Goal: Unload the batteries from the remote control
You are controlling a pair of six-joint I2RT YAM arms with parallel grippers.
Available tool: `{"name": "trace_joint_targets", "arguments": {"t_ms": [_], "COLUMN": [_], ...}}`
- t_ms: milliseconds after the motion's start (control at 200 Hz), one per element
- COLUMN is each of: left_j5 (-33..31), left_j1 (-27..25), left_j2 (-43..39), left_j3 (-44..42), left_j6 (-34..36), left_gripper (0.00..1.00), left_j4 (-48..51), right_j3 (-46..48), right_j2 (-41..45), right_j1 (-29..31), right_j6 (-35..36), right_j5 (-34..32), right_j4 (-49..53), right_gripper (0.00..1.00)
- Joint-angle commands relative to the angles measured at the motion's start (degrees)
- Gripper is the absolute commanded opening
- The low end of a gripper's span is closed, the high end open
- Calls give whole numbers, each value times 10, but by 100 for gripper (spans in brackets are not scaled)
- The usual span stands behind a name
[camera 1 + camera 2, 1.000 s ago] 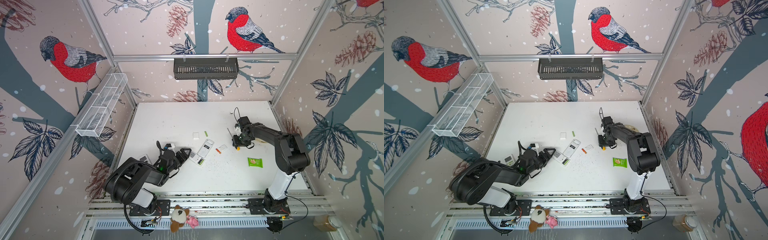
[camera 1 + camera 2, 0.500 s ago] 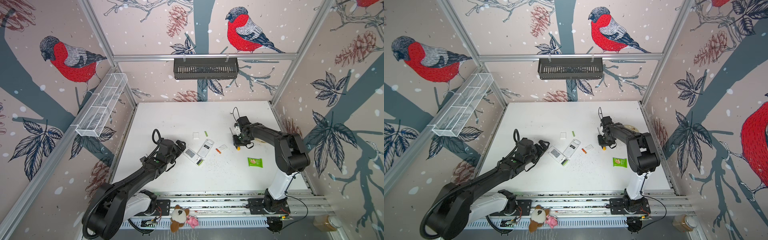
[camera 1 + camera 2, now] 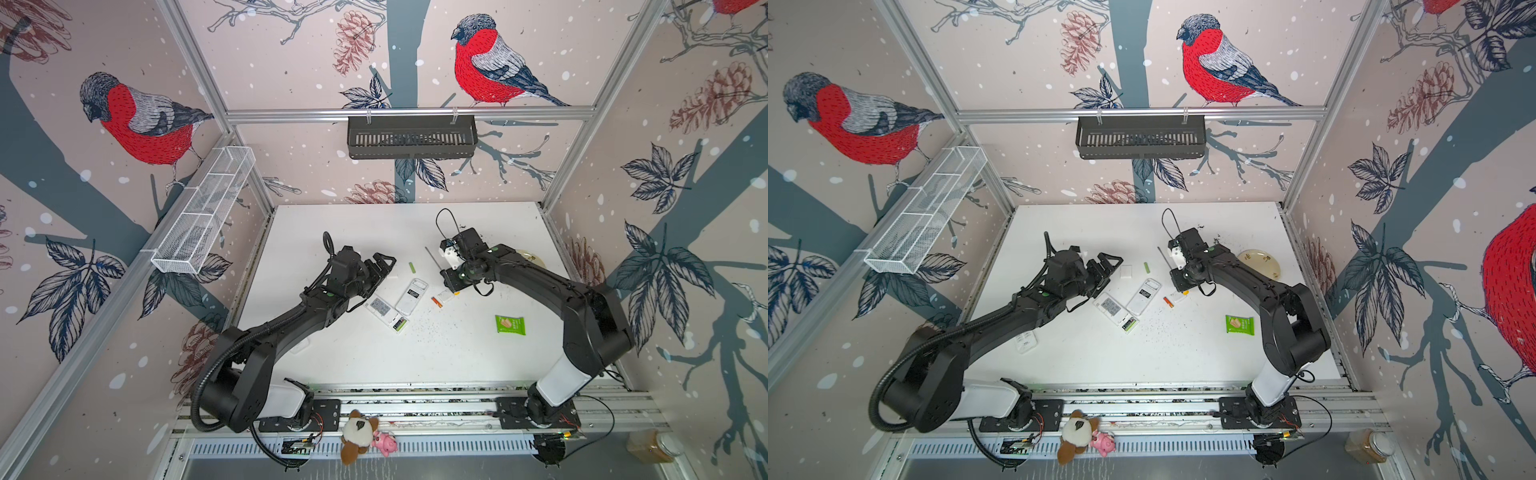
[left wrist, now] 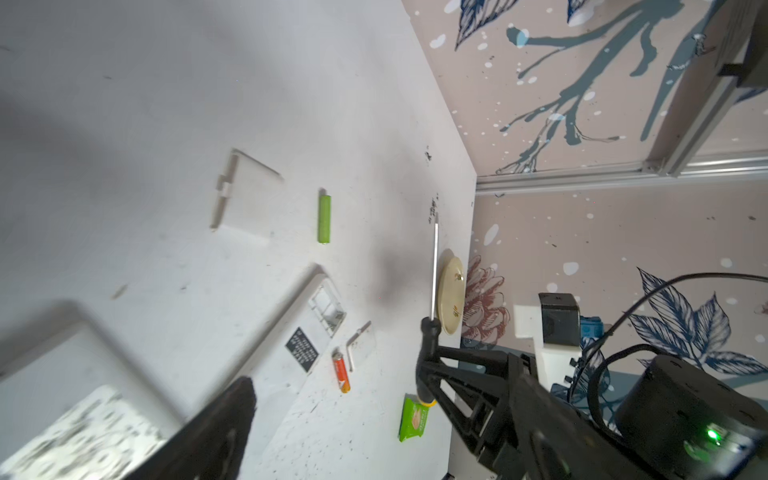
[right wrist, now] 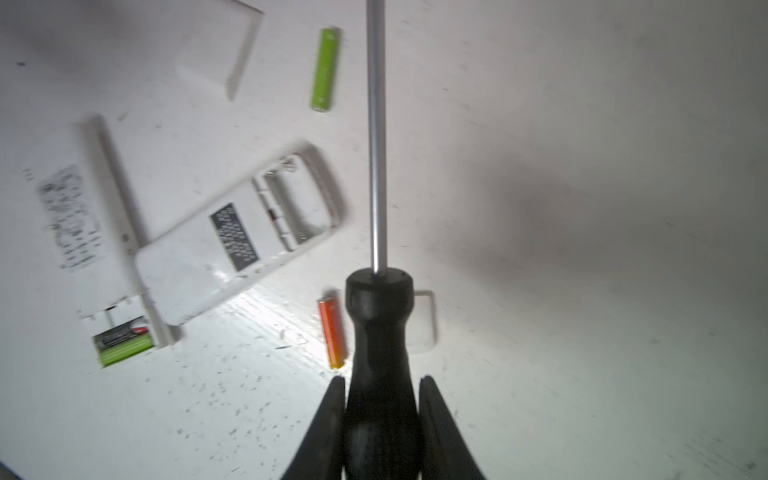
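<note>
Your left gripper [image 3: 388, 266] swings fwd, jaws apart, empty; right gripper [image 5: 381, 382] clamps screwdriver [image 5: 376, 166]; remote [image 5: 99, 232] prob. still holds batteries [image 5: 122, 345].

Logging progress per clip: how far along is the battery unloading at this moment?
Done: a lime green battery and an orange battery lie loose on the table, and the black-labelled remote has an empty bay. In hand: the right gripper clamps the screwdriver; the left gripper is open, empty. Left: the other remote holds two batteries.
</note>
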State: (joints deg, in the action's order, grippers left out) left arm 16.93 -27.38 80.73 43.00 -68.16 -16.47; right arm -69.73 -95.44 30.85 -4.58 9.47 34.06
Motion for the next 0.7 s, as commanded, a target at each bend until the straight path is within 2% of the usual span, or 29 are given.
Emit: {"name": "trace_joint_targets", "arguments": {"t_ms": [0,230,405,610,680,695], "left_j5": [30,39,39,38,35,34], "left_j1": [-9,-14,-15,-14,-13,-13], "left_j2": [26,75,101,121,129,131], "left_j3": [26,40,48,54,56,56], "left_j6": [-19,-21,-12,-2,3,3], "left_gripper": [95,91,82,63,50,44], "left_j4": [-61,-65,-69,-48,-37,-35], "right_j3": [-19,-56,-48,-43,-43,-42], "right_j2": [6,-3,-15,-9,-8,-7], "right_j1": [27,77,97,105,107,108], "right_j6": [-7,-8,-1,1,8,9], "right_j5": [18,48,47,54,62,64], "right_j4": [7,15,16,15,17,17], "right_gripper": [1,2,2,1,1,2]}}
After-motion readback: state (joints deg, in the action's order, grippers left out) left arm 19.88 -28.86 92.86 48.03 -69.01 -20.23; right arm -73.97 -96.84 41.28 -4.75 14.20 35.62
